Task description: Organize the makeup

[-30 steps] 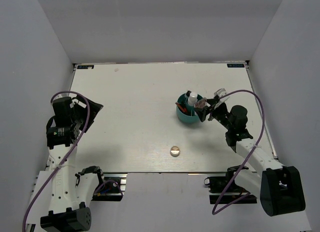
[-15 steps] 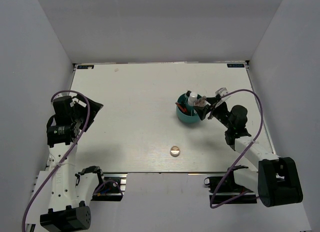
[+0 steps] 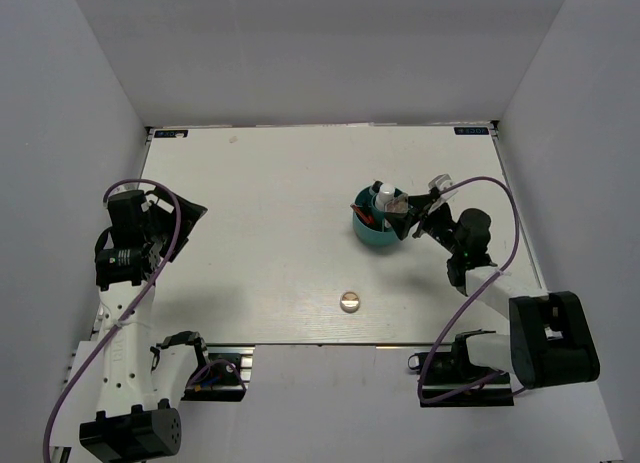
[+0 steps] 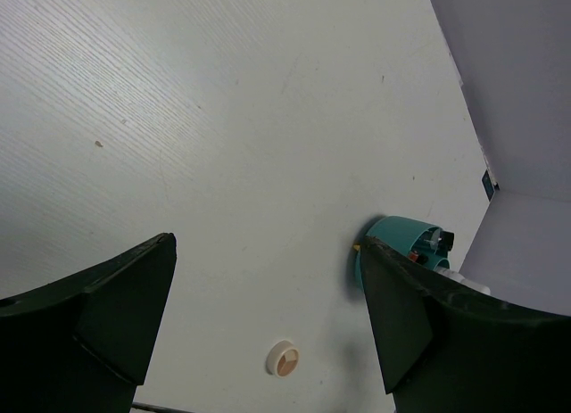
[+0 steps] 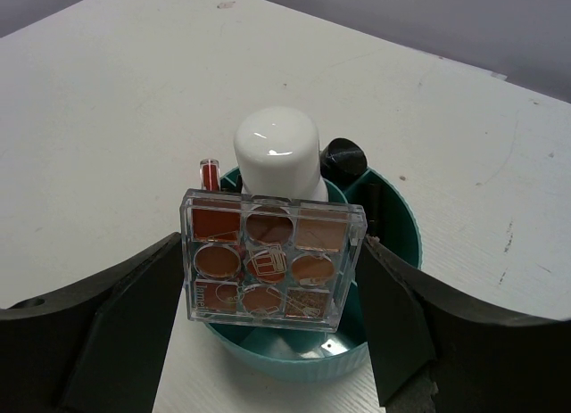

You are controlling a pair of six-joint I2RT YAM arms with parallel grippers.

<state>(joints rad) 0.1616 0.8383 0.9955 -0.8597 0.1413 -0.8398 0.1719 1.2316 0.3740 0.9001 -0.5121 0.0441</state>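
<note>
A teal divided cup (image 5: 397, 218) holds a white-capped bottle (image 5: 277, 150), a thin red stick (image 5: 209, 172) and a black stick (image 5: 343, 156). My right gripper (image 5: 272, 288) is shut on a clear square palette (image 5: 272, 257) of pink-brown pans. It holds the palette upright over the cup's near compartment, in front of the bottle. From above, the right gripper (image 3: 412, 209) sits at the cup's (image 3: 372, 233) right side. A round compact (image 3: 349, 301) lies alone on the table nearer the front and also shows in the left wrist view (image 4: 284, 359). My left gripper (image 3: 185, 218) is open and empty at the far left.
The white table (image 3: 270, 203) has grey walls on three sides. Cables loop from both arms. In the left wrist view the cup (image 4: 393, 235) shows just past my right-hand finger (image 4: 419, 324).
My right arm has edged slightly up and left, bringing the palette a little further over the cup. The left arm and the compact have not moved.
</note>
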